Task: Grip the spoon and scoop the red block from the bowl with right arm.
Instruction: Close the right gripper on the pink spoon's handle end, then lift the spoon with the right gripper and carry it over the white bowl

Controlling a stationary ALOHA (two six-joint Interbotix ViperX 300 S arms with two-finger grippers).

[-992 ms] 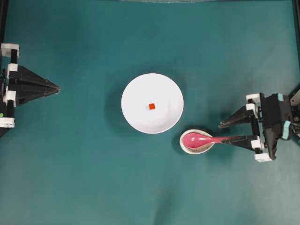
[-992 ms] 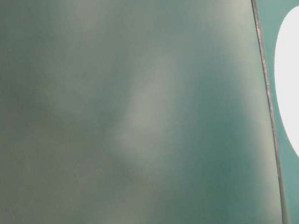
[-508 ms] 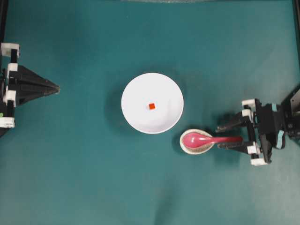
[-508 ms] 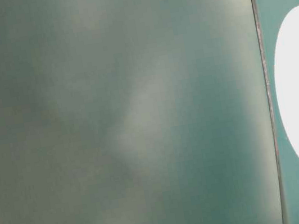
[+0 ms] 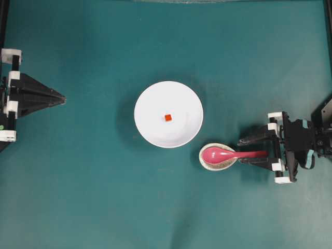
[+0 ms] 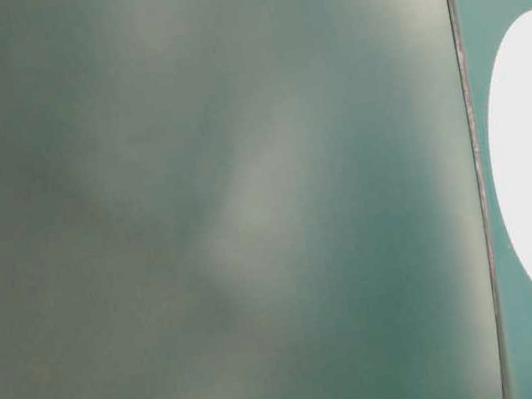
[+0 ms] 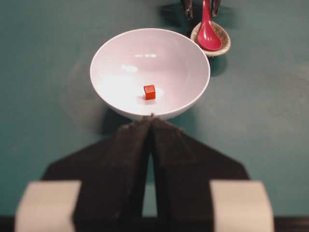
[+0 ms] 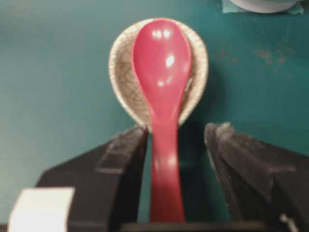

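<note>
**Pincer straddles the spoon handle, grip not yet made**

The right pincer point(image 8: 176, 145) stands wide open, holding nothing, its jaws either side of the spoon point(image 8: 163, 92) handle. The spoon's scoop rests in the small crackled dish point(image 8: 123, 72), just beside the bowl point(image 5: 150, 127), which holds the red block point(image 5: 168, 118). Next: close squarely on the handle, then lift.

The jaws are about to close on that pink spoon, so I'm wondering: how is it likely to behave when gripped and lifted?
The spoon looks glossy, so it may slip between the right gripper fingers. It looks stiff, unlikely to bend. Its scoop rests in the small crackle dish, which could shift.
</note>
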